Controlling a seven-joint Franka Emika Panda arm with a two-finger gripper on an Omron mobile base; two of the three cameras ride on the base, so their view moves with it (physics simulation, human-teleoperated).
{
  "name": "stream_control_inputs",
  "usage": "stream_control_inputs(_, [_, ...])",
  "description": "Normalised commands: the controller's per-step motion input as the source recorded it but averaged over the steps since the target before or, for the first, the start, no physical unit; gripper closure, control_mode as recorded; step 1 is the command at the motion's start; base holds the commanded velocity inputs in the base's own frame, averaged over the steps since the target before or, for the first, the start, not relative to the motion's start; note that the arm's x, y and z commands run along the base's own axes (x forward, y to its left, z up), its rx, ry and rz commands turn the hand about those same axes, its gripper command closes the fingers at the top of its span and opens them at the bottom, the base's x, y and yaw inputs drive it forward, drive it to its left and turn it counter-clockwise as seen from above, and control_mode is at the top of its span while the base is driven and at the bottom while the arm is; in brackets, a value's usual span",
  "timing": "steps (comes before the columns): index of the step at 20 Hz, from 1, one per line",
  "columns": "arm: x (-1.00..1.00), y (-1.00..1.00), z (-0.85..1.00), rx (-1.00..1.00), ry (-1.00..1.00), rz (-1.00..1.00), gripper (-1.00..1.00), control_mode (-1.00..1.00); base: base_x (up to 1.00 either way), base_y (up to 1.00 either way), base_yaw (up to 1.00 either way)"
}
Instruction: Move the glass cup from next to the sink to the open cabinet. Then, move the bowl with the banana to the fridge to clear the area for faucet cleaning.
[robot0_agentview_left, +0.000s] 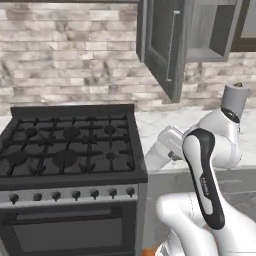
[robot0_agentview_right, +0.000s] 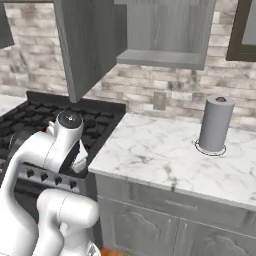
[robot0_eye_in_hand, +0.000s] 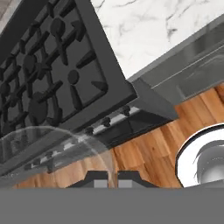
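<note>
The tool (robot0_eye_in_hand: 113, 177) is pinching the rim of the glass cup (robot0_eye_in_hand: 52, 155), held above counter height near the stove (robot0_agentview_left: 70, 145). Right of the stove, the marble table (robot0_agentview_right: 165, 155) carries a paper towel roll (robot0_agentview_right: 216, 125) under the open cabinet (robot0_agentview_right: 165, 30).

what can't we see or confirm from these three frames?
- Glass cup, hand view: see-through, its lower part cut off at the bottom edge; the fingertips barely show, so contact is unclear.
- Open cabinet, right base view: top cut off by the frame.
- Paper towel roll, left base view: base hidden behind the arm.
</note>
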Motion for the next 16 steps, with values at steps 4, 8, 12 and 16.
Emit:
stream_control_inputs(4, [0.00, 0.00, 0.00, 0.00, 0.00, 0.00, 1.00, 1.00, 0.72, -0.35, -0.74])
stream_control_inputs(8, [0.00, 0.00, 0.00, 0.00, 0.00, 0.00, 1.00, 1.00, 0.82, -0.54, -0.66])
stream_control_inputs(12, [0.00, 0.00, 0.00, 0.00, 0.00, 0.00, 1.00, 1.00, 0.69, -0.64, -0.40])
stream_control_inputs(16, [0.00, 0.00, 0.00, 0.00, 0.00, 0.00, 1.00, 1.00, 0.24, -0.96, -0.10])
